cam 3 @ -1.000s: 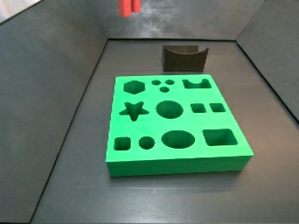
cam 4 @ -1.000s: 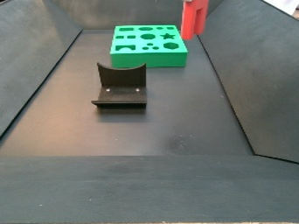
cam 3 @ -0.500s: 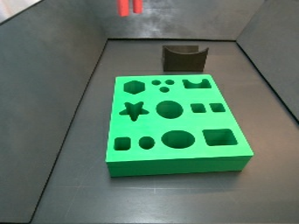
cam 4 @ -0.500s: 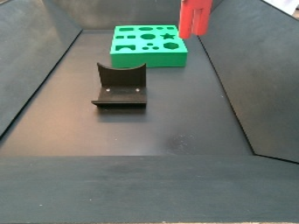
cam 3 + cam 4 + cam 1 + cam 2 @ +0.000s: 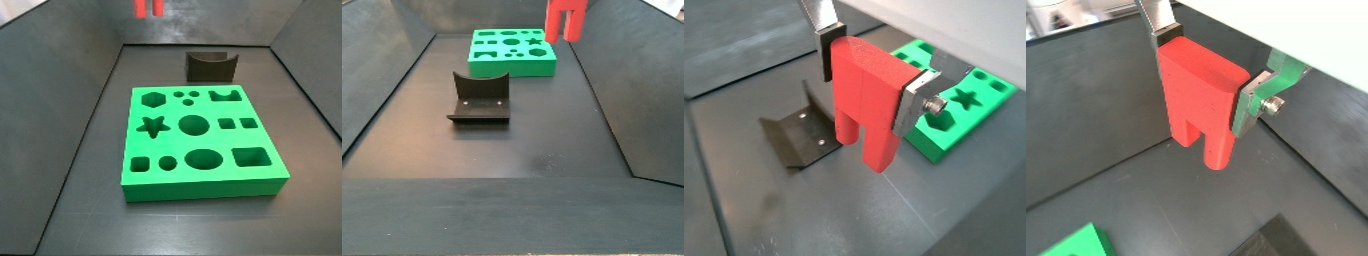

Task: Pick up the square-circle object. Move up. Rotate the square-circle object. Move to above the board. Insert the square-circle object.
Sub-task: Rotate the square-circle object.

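The square-circle object (image 5: pixel 865 100) is a red block with two short legs pointing down. My gripper (image 5: pixel 871 82) is shut on it, one silver finger (image 5: pixel 826 52) pressed on each narrow end, as both wrist views show (image 5: pixel 1200 92). In both side views only the block's lower part shows at the frame's upper edge (image 5: pixel 148 8) (image 5: pixel 564 19), hanging high in the air; the gripper itself is out of those frames. The green board (image 5: pixel 201 140) lies flat on the floor, cut-outs up, and shows again in the far half of the tray (image 5: pixel 512 52). The block hangs off to the side of the board.
The dark fixture (image 5: pixel 480 97) stands on the floor in front of the board's short end (image 5: pixel 210 66) and sits below the held block in a wrist view (image 5: pixel 802 140). Sloped dark walls (image 5: pixel 609 90) ring the floor tray.
The red block has turned about its upright axis: a second ago the side views showed its two legs close together, now a wider gap shows between them. It stays at about the same height.
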You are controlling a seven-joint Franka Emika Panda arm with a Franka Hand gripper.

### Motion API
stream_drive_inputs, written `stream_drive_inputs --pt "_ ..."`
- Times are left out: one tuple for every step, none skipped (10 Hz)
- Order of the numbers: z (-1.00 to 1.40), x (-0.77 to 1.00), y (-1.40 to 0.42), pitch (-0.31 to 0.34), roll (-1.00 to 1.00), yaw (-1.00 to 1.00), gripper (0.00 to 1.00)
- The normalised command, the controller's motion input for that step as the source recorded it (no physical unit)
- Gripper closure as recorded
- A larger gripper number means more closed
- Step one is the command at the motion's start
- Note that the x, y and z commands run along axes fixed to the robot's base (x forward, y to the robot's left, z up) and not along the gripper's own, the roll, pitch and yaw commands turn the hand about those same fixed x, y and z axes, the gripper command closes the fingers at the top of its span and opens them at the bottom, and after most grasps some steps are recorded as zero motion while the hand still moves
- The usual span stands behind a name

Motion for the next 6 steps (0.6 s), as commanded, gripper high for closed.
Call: stream_drive_inputs --pt "0.01 0.01 0.01 0.068 -0.04 -0.75 1.0" --pt "0.01 0.01 0.01 0.067 -0.04 -0.45 1.0" --pt "0.01 0.01 0.01 0.066 -0.04 -0.26 1.0" --pt "-1.0 0.0 0.0 0.065 -0.24 -0.18 1.0" --pt "-1.0 0.0 0.0 0.06 -0.24 -0.14 1.0" --pt "-1.0 0.02 0.0 0.022 -0.23 -0.1 1.0"
